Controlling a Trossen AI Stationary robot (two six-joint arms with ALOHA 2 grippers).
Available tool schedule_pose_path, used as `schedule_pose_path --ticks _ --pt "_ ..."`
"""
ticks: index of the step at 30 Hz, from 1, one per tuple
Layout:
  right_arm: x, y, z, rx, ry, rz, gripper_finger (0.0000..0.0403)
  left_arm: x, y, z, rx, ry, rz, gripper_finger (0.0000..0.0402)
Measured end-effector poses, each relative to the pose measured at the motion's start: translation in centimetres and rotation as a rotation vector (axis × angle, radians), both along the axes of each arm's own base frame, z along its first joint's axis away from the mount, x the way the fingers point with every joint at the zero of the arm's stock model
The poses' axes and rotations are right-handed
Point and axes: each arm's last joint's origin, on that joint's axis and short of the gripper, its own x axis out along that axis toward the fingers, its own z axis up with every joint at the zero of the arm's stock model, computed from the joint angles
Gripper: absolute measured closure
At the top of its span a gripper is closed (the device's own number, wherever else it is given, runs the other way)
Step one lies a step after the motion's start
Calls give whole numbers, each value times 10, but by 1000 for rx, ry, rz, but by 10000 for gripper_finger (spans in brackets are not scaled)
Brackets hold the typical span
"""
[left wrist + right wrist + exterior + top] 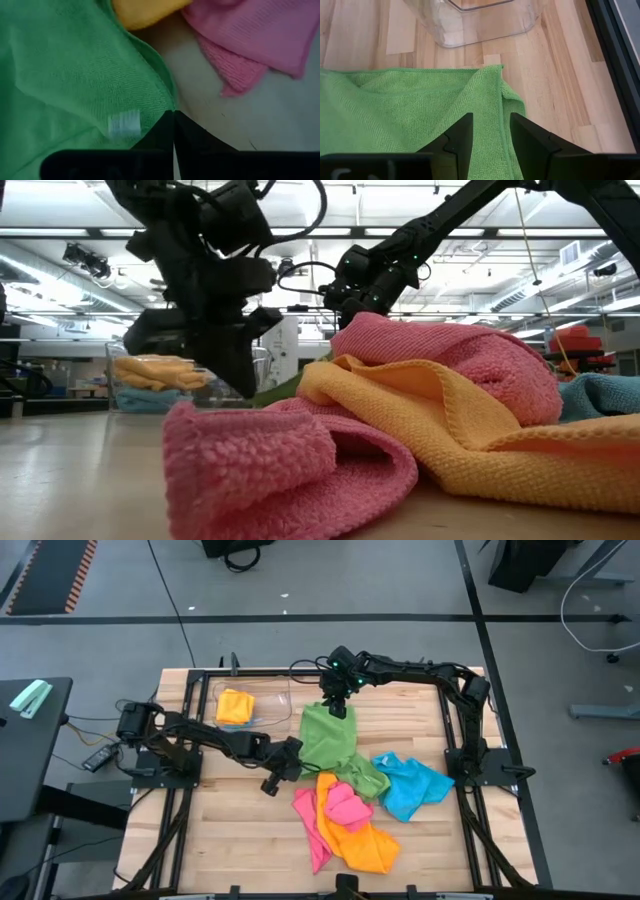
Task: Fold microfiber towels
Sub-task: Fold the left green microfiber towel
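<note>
Green towel (331,737) is lying spread mid-table, just beside the clear bin (262,703) (a folded orange-yellow towel (235,705) is sitting inside). Right gripper (488,131) is hovering over its far edge, fingers partly open. Left gripper (173,131) is sitting at the near edge, fingers pressed together. Pink towel (346,806), orange towel (357,838) and blue towel (411,785) are lying heaped nearby.

Five or perhaps six towels (345,802), one clear bin (262,700), two arms (215,740)
</note>
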Motion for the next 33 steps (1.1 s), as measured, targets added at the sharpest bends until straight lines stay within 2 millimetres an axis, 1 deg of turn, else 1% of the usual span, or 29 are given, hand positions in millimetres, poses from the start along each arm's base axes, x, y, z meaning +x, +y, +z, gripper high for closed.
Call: schedule_pose_path --ticks 4,10,11,13,16,21,23,25,28,33 --pt "0 0 0 1 0 -1 265 3 -2 -3 2 -5 -10 380" --pt "0 0 0 4 2 -3 265 5 -3 -17 3 33 -14 396" --pt "0 0 0 4 2 -3 265 7 -3 -18 3 23 -14 396" --pt "0 0 0 5 3 -3 265 5 -3 -20 3 44 -12 391" --pt "0 0 0 7 6 -4 265 7 -3 -19 5 27 -17 362" --pt "-1 0 -1 9 9 -4 265 7 -4 -20 9 27 -23 294" --pt "-1 0 -1 9 9 -4 265 7 -3 -20 16 27 -19 275" --pt "-1 0 -1 10 9 -6 265 7 -3 -20 27 26 -2 266" --pt "0 2 -1 19 6 0 265 7 -2 -20 48 28 15 273" --pt "5 10 0 22 5 23 265 10 -2 -30 57 52 15 317"
